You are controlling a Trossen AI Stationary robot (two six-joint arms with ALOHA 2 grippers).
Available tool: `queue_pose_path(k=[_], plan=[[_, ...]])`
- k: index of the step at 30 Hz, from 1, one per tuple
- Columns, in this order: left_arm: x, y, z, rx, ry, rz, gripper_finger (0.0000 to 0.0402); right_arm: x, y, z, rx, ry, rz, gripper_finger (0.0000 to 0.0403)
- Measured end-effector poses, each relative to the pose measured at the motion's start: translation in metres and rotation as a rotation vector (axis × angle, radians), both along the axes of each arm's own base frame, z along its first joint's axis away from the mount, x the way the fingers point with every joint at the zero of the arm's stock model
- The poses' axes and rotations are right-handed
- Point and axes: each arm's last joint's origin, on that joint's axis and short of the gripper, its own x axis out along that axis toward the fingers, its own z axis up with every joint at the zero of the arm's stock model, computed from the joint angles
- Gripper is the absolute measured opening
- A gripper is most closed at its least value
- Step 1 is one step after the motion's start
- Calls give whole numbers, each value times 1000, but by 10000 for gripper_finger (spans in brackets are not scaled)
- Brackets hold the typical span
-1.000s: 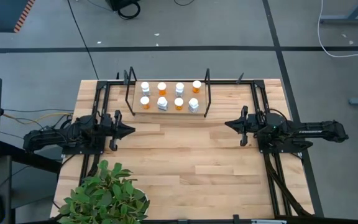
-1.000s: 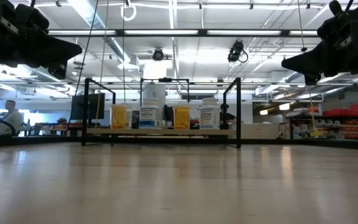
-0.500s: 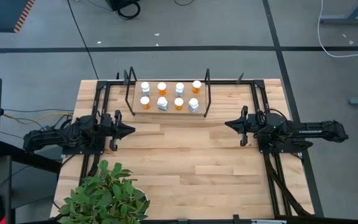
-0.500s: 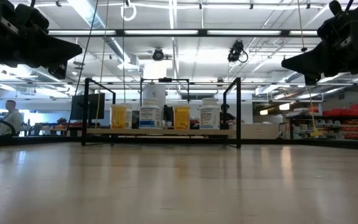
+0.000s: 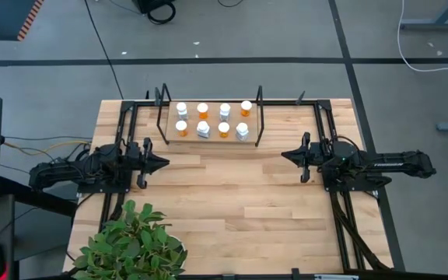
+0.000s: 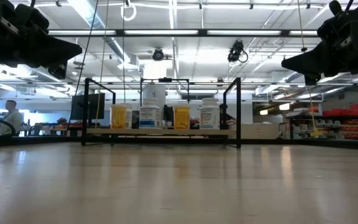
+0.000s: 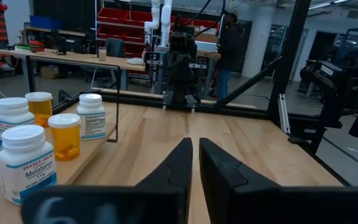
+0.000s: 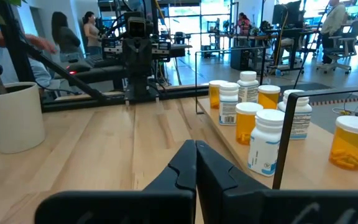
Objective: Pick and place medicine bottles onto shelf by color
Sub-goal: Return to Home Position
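Observation:
Several medicine bottles [image 5: 212, 120] with white caps, orange-bodied and white-bodied, stand upright in two rows on the shelf [image 5: 173, 136], a light-wood board between black uprights at the table's far middle. The low view shows the shelf [image 6: 160, 131] with bottles [image 6: 149, 116] on it. My left gripper [image 5: 164, 163] hovers level and shut at the table's left, near the shelf's left end, touching nothing. My right gripper [image 5: 285, 156] hovers level and shut at the table's right. Each wrist view shows the fingers together, left gripper [image 7: 195, 144] and right gripper [image 8: 196, 144], with bottles [image 7: 27, 155] [image 8: 269, 140] off to the side.
A leafy potted plant [image 5: 131, 245] stands at the near left corner. Black frame rails [image 5: 325, 132] run along the table's sides and back. Bare wood [image 5: 224, 194] lies between the arms. People [image 8: 61, 37] show in the room beyond.

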Motion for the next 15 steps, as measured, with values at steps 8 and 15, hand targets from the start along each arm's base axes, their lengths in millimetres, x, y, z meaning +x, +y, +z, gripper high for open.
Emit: queue_pose_path(k=[8, 15], plan=[[0, 0, 0, 0, 0, 0, 37, 0, 0, 0, 0, 0, 0, 6], [0, 0, 0, 0, 0, 0, 28, 0, 0, 0, 0, 0, 0, 6]])
